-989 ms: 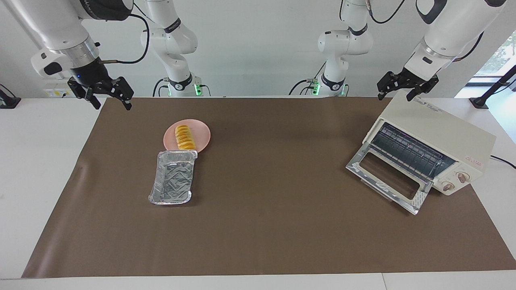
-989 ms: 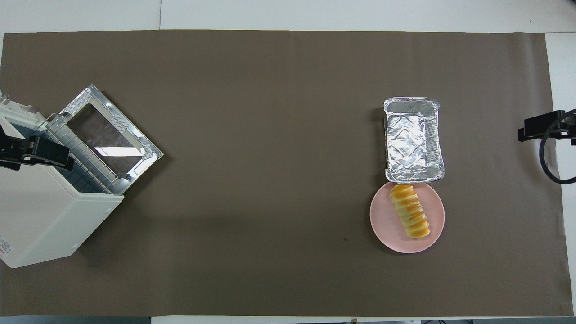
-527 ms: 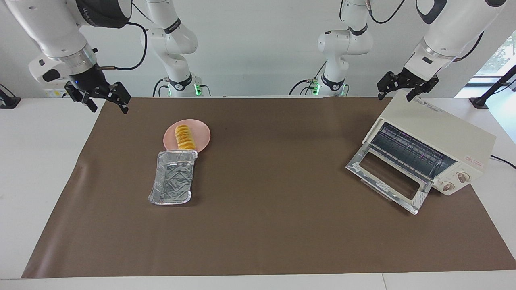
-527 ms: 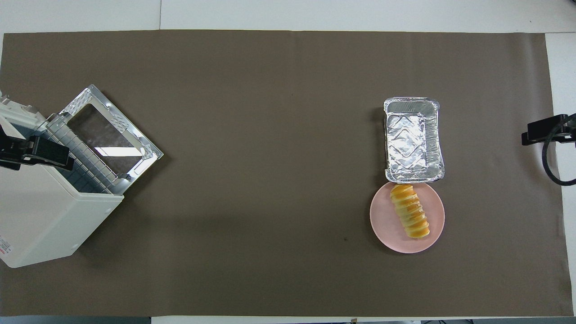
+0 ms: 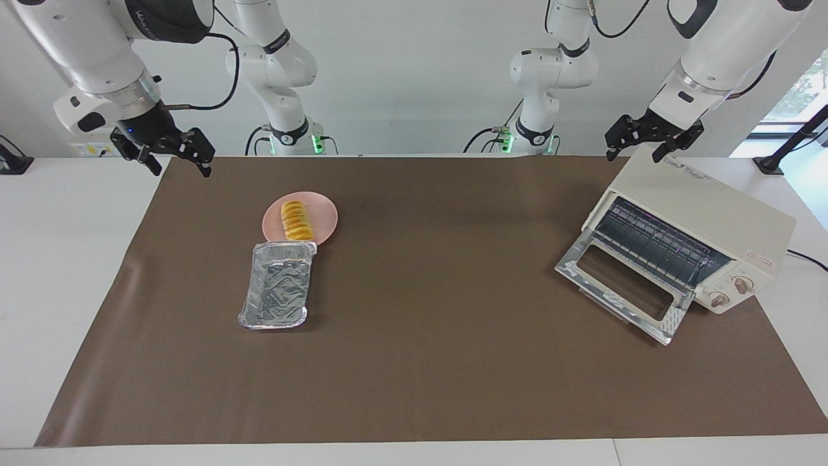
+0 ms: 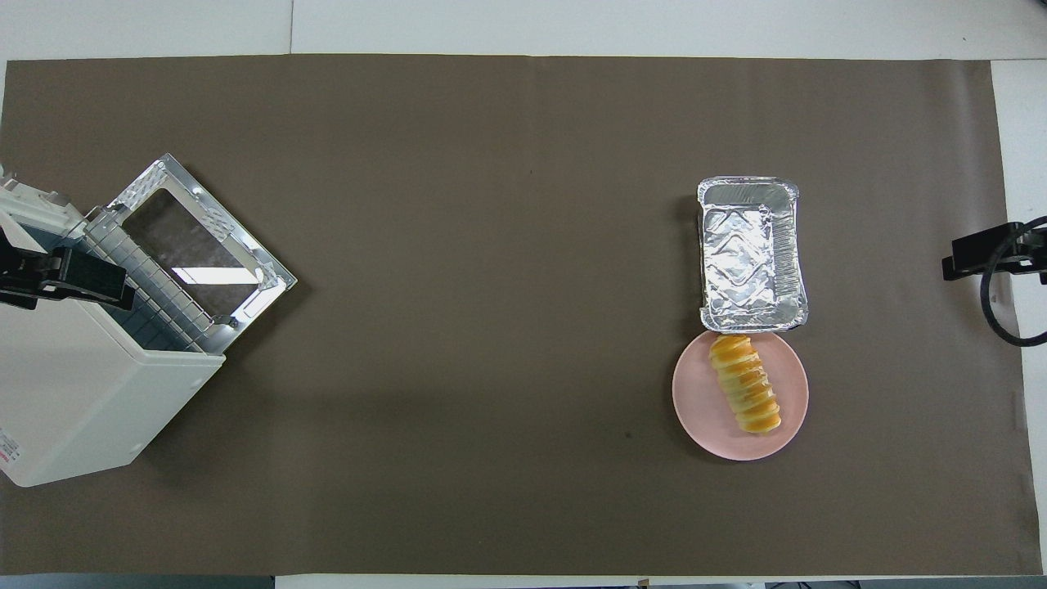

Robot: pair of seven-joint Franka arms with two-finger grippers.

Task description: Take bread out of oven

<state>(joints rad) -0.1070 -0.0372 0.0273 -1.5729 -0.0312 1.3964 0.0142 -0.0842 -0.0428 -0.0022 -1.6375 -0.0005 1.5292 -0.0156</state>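
Facing view, left to right: right hand (image 5: 173, 157) up over corner of brown mat (image 5: 427, 362), wide open, holds nothing. Bread (image 5: 296, 220) lies on pink plate (image 5: 325, 217), out of oven. Empty foil tray (image 5: 275, 287) touches plate, farther from robots. Oven (image 5: 705, 226) stands at left arm's end of counter (image 5: 58, 259), door (image 5: 624, 285) dropped open. Left hand (image 5: 652, 144) hangs over oven top, wide open, holds nothing.

Left hand (image 5: 636, 141) raised, fingers spread and empty, right hand (image 5: 174, 155) raised, fingers spread and empty
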